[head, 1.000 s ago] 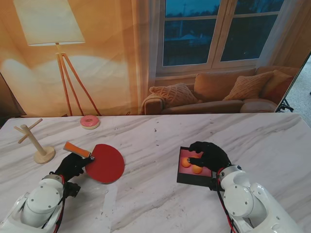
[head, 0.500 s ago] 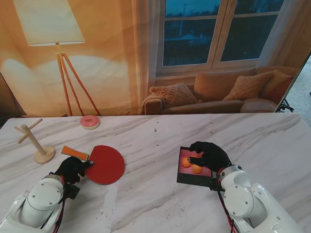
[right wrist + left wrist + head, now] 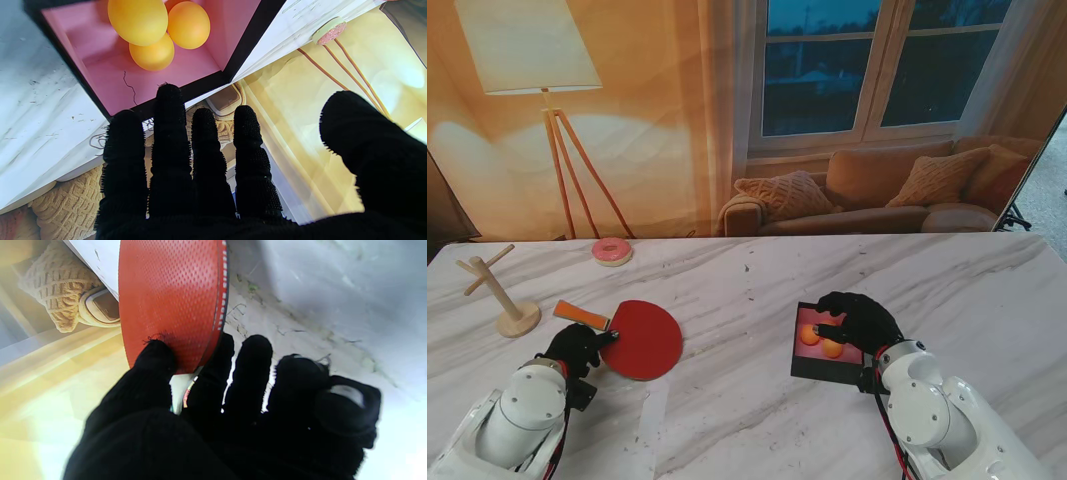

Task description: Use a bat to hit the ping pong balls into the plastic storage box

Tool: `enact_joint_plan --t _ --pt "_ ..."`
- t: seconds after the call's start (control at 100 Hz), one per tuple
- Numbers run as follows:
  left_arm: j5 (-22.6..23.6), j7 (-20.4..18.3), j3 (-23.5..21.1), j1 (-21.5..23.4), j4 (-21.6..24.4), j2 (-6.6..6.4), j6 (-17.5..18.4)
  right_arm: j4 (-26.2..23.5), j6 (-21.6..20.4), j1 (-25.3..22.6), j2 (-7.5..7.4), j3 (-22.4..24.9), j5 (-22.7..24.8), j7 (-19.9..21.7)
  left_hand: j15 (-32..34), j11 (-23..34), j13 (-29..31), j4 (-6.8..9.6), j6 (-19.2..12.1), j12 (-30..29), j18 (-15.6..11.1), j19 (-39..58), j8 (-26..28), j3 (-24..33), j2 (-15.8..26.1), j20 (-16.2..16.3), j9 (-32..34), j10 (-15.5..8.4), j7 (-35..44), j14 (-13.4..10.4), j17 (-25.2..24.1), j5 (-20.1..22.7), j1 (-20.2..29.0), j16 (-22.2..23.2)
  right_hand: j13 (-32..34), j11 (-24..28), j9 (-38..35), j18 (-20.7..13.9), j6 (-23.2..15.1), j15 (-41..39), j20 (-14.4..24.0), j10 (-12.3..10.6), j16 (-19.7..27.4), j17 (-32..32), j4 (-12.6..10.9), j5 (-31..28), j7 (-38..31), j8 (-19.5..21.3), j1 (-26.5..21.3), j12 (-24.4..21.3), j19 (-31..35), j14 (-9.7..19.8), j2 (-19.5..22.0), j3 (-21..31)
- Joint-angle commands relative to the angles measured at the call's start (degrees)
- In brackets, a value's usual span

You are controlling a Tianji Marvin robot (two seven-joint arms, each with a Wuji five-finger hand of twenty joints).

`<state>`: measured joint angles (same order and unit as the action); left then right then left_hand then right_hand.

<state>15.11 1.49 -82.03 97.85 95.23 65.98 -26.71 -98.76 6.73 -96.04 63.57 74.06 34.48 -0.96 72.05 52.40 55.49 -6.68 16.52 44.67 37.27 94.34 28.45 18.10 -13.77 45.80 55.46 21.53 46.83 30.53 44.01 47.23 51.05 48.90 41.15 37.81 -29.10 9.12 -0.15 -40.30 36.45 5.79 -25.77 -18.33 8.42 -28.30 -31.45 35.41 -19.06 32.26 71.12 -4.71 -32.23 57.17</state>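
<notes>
Gripping bat at blade base, left hand pinches red rubber, thumb on top; lettering on blade edge too blurry to read. Right hand spread, holding nothing, over storage box; orange balls inside. Bare marble table between bat and box.

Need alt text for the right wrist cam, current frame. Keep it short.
Three orange ping pong balls sit clustered in a pink-lined, black-walled storage box on a marble table. The black-gloved right hand hovers open at the box's edge, fingers apart, holding nothing. Behind is a printed living-room backdrop.
</notes>
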Motion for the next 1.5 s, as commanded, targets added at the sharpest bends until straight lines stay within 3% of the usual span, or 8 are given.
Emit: enact_joint_plan --t 0.0,0.27,0.51,0.64,0.73,0.78,1.14,1.49 --pt "-0.8 1.2 0.8 -0.5 1.1 1.08 -0.4 0.0 0.3 -0.2 0.07 -0.1 0.0 0.6 2.2 1.2 1.4 2.55 -2.5 1.0 -6.5 4.5 0.0 1.6 1.2 -2.3 1.4 -0.8 -0.1 6.1 2.5 1.2 3.7 1.0 -0.9 0.4 2.2 -1.0 -1.0 -0.9 0.8 0.2 -0.2 0.7 -3.5 -1.9 -0.6 0.3 2.0 -0.1 1.2 -0.5 1.9 -1.2" --pt "3.7 2.4 3.9 -2.8 0.0 1.13 -4.7 0.0 0.2 -0.2 0.08 0.0 -0.1 0.6 2.2 1.2 1.3 2.32 -2.8 0.6 -7.3 5.5 0.7 4.7 -0.5 -3.5 0.9 -0.9 0.6 6.1 2.9 0.1 2.8 0.4 -0.9 0.4 2.2 -0.9 -0.9 -0.9 0.8 0.3 -0.2 0.7 -3.4 -2.1 -0.7 0.3 1.9 -0.1 1.2 -0.5 1.8 -1.2" --pt "7.3 1.7 4.5 -3.3 -1.8 0.48 -3.3 0.0 0.3 -0.2 0.06 0.0 -0.1 0.8 -1.2 -4.2 -4.3 1.12 -3.8 0.2 -5.5 0.8 -0.8 7.2 -3.4 -3.2 -5.4 1.2 2.2 7.8 -2.5 1.2 3.9 1.7 -0.9 0.4 2.2 -0.9 -0.9 -1.0 0.8 0.3 -0.2 0.7 -3.4 -2.3 -0.7 0.3 1.8 0.0 1.2 -0.6 1.6 -1.1" --pt "9.4 2.4 4.7 -3.3 -2.5 0.35 -2.5 0.0 0.3 -0.1 0.04 -0.1 -0.1 0.8 -9.9 -11.4 -18.4 0.56 -2.1 -0.4 -5.8 -13.3 -0.2 8.7 -3.6 6.7 -16.4 2.2 1.9 9.0 -19.6 2.5 3.9 3.1 -0.9 0.5 2.2 -0.8 -0.8 -0.9 0.8 0.3 -0.2 0.6 -3.4 -2.4 -0.8 0.3 1.8 0.0 1.2 -0.6 1.6 -1.1" --pt "10.5 2.5 4.9 -3.2 -2.6 0.24 -2.5 0.0 0.4 -0.1 0.03 -0.1 -0.1 0.9 -16.0 -14.6 -27.8 0.55 -0.8 -1.3 -9.3 -19.4 -0.1 8.6 -2.9 6.7 -22.8 1.8 1.7 7.7 -31.5 3.6 3.4 1.1 -0.9 0.5 2.2 -1.0 -0.9 -0.9 0.7 0.2 -0.2 0.6 -3.4 -2.4 -0.7 0.3 1.8 0.0 1.2 -0.5 1.6 -1.1" --pt "11.0 2.5 5.1 -3.3 -2.6 0.19 -2.7 0.0 0.4 -0.1 0.03 -0.2 -0.1 0.9 -17.4 -15.1 -29.3 0.61 -0.1 -1.4 -9.8 -20.6 0.0 8.6 -2.3 6.5 -23.7 1.9 1.8 7.5 -33.6 4.3 3.1 0.5 -0.9 0.5 2.2 -0.9 -0.8 -0.9 0.7 0.3 -0.2 0.6 -3.4 -2.5 -0.8 0.4 1.8 0.0 1.2 -0.5 1.6 -1.1" --pt "11.7 2.1 5.9 -3.9 -2.3 0.19 -6.5 0.0 0.5 -0.1 0.08 -0.2 -0.3 0.8 -14.6 -14.0 -19.9 0.63 0.9 -2.9 -3.5 -18.3 0.9 10.3 -1.9 5.3 -15.8 3.6 1.2 9.4 -22.2 3.2 0.1 0.0 -0.8 0.5 2.0 -0.9 -0.8 -1.1 0.8 0.3 -0.2 0.6 -3.4 -2.5 -0.8 0.4 1.8 0.0 1.3 -0.6 1.6 -1.1" --pt "12.3 1.0 6.3 -4.5 -2.4 -0.06 -8.0 0.0 0.7 -0.1 0.06 -0.3 -0.4 1.0 -18.4 -15.9 -22.2 0.48 4.2 -4.6 -2.2 -20.6 0.9 11.0 -2.0 1.7 -17.5 6.0 -3.8 9.5 -25.9 3.0 -0.7 -1.4 -0.7 0.6 2.0 -1.0 -0.8 -1.2 0.7 0.3 -0.2 0.5 -3.4 -2.5 -0.8 0.4 1.8 0.0 1.3 -0.5 1.7 -1.0"
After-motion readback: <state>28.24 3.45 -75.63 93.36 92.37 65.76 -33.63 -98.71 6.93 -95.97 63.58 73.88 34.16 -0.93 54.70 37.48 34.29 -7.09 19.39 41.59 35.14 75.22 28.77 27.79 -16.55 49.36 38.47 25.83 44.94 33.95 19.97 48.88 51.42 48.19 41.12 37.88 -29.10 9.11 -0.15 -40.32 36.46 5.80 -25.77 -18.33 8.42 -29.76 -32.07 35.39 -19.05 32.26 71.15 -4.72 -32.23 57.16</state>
